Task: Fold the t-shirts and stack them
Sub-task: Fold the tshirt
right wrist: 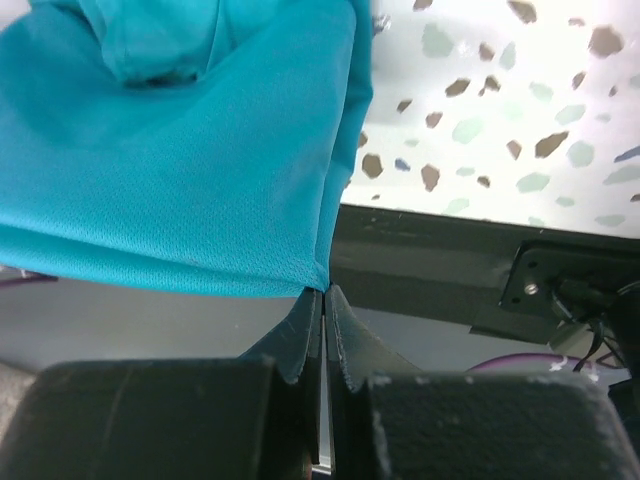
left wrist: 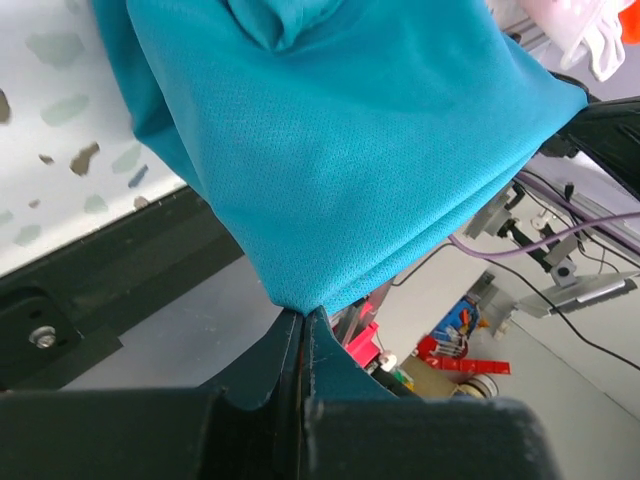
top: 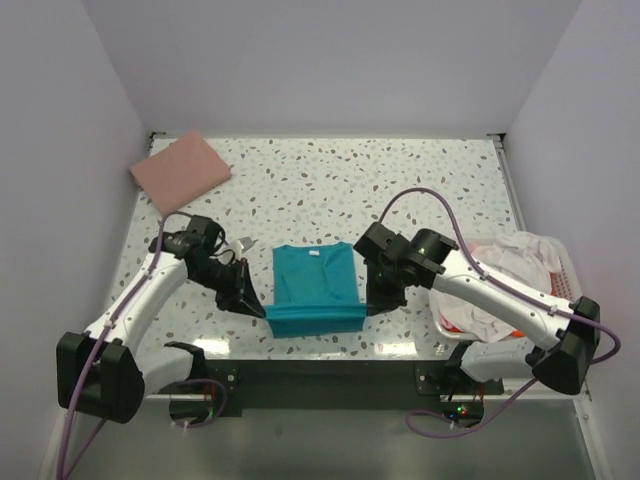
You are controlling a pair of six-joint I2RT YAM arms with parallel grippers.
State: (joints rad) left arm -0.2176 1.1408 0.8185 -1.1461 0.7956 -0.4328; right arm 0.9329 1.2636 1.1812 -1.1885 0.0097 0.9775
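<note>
A teal t-shirt (top: 315, 288) lies near the table's front edge, its lower part lifted between my two grippers. My left gripper (top: 262, 308) pinches the shirt's near left corner (left wrist: 300, 300), jaws shut on the cloth. At the near right corner (right wrist: 322, 285) my right gripper (top: 372, 303) is shut on the cloth too. A folded dusty pink t-shirt (top: 181, 170) rests at the back left of the table. White and orange t-shirts (top: 510, 270) are heaped in the basket at the right.
A white slotted plastic basket (top: 565, 272) stands at the right edge, beside my right arm. The black front rail (top: 320, 372) runs along the near edge under the hanging shirt. White walls enclose the table on three sides.
</note>
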